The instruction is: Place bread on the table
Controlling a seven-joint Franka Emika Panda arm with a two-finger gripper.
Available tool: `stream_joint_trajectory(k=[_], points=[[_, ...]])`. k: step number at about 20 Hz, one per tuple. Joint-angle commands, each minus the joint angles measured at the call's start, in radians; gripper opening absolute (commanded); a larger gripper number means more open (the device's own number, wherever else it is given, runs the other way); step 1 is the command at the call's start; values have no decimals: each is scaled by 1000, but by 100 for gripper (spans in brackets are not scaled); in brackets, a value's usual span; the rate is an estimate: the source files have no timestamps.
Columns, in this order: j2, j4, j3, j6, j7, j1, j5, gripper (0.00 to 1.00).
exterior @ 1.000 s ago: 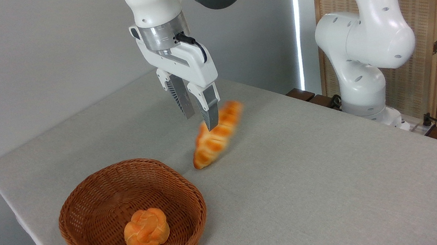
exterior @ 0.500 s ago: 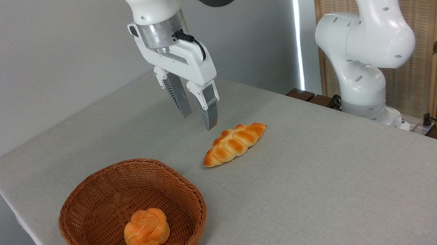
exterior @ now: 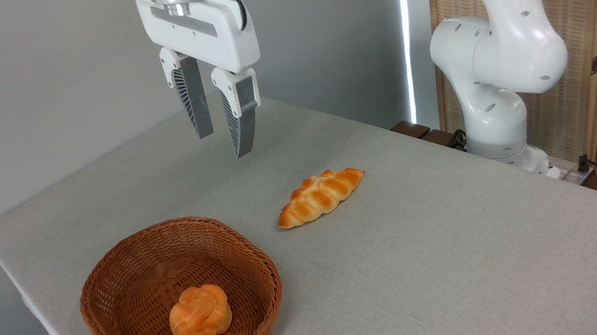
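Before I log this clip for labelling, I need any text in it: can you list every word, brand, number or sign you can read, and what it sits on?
None: no text can be read in this view.
The gripper and the white arm show no logo or number.
The bread, the round bun, the basket and the table carry no label.
The clutter at the right edge is too small to tell.

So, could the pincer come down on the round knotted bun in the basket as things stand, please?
Probably yes. The pincer hangs open and empty above the table, and the bun lies uncovered in the open-topped wicker basket, clear of its walls.
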Motion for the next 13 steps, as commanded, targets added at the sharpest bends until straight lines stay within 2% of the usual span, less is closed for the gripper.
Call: stream_joint_trajectory(k=[1,6,13], points=[[101,123,9,-50,-5,-6,38,100],[170,201,48,-65,-1,-4,37,100],[184,209,52,-65,8,-6,37,100]])
